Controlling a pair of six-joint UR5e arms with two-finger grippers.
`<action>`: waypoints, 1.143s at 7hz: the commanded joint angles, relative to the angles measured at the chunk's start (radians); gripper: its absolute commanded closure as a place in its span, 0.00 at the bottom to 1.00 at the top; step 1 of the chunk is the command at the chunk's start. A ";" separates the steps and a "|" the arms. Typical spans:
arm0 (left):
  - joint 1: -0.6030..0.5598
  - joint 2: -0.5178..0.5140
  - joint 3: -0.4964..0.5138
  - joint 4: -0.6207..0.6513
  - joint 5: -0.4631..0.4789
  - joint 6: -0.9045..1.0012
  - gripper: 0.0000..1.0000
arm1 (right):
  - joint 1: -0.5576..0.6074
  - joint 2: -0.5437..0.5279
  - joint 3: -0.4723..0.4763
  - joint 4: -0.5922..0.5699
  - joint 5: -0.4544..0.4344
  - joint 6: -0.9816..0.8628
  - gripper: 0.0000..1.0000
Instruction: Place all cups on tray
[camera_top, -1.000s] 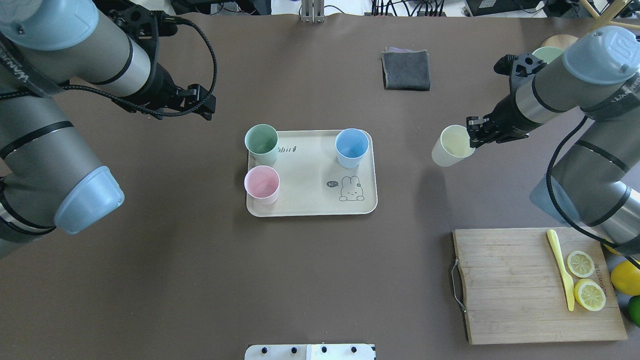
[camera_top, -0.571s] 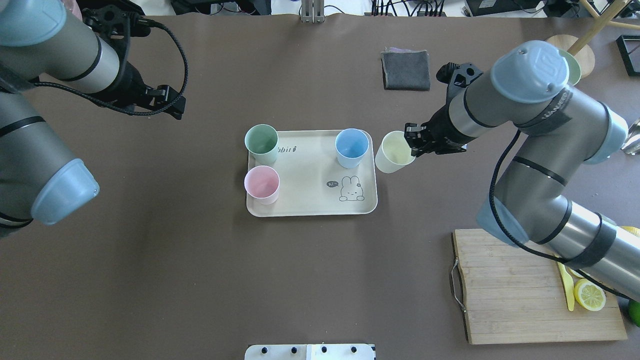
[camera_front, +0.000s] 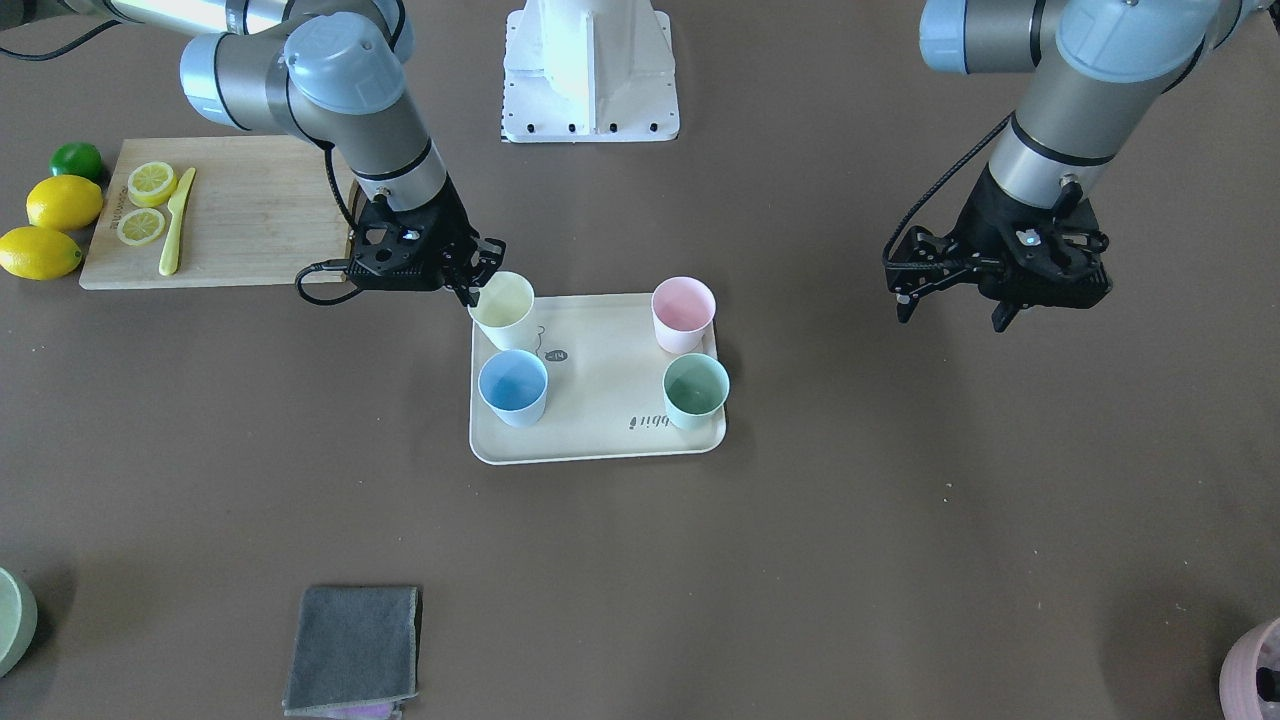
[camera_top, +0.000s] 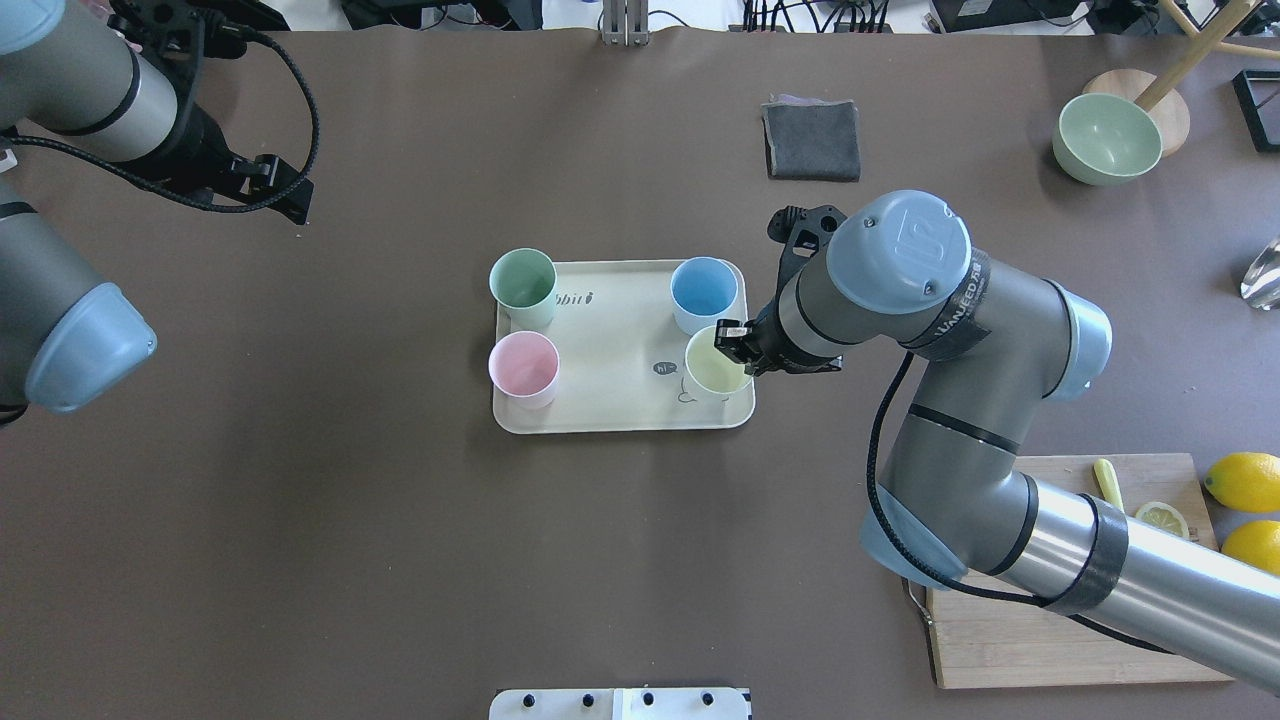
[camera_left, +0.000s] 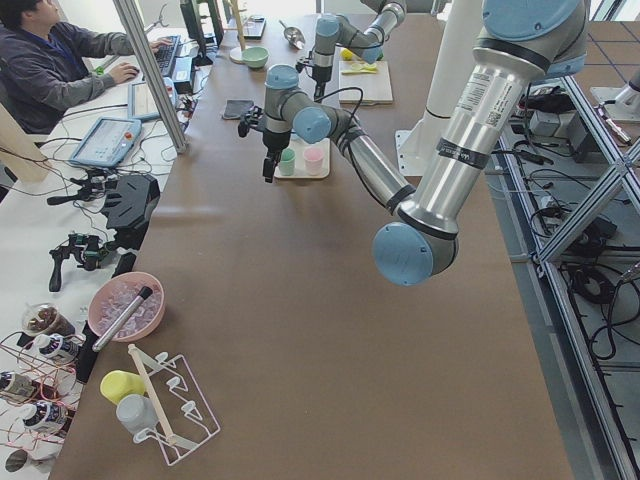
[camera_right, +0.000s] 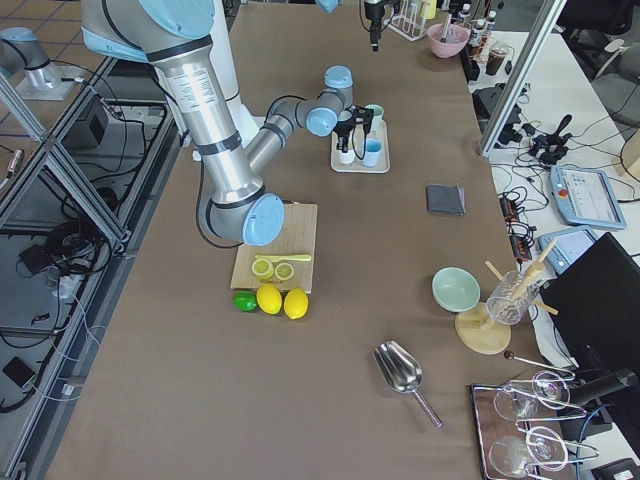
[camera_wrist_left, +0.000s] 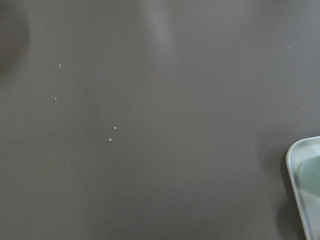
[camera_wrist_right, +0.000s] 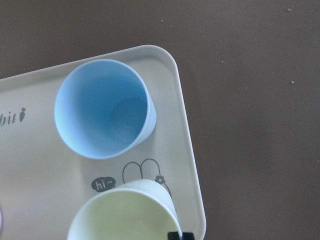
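table (camera_top: 300, 560) brown | carries: tray (camera_top: 610, 345), cutting board (camera_top: 985, 650), grey cloth (camera_top: 812, 140), lemons (camera_top: 1245, 482)

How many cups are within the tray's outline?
4: mint green tumbler, pink tumbler, light blue tumbler on the cream rectangular tray; pale yellow tumbler in the right pincer over its rabbit drawing.

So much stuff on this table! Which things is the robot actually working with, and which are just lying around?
Job: yellow cup, blue cup, pink cup, green cup, tray.
Lying about: cutting board, lemons, grey cloth, green bowl.
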 joint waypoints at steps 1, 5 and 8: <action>-0.001 0.002 0.001 0.001 0.000 0.002 0.02 | -0.014 0.025 -0.005 -0.003 -0.019 0.028 0.46; -0.172 0.156 0.001 0.001 -0.123 0.261 0.02 | 0.152 0.003 0.009 -0.030 0.075 -0.162 0.00; -0.450 0.355 0.038 0.014 -0.209 0.686 0.02 | 0.368 -0.110 0.026 -0.073 0.222 -0.556 0.00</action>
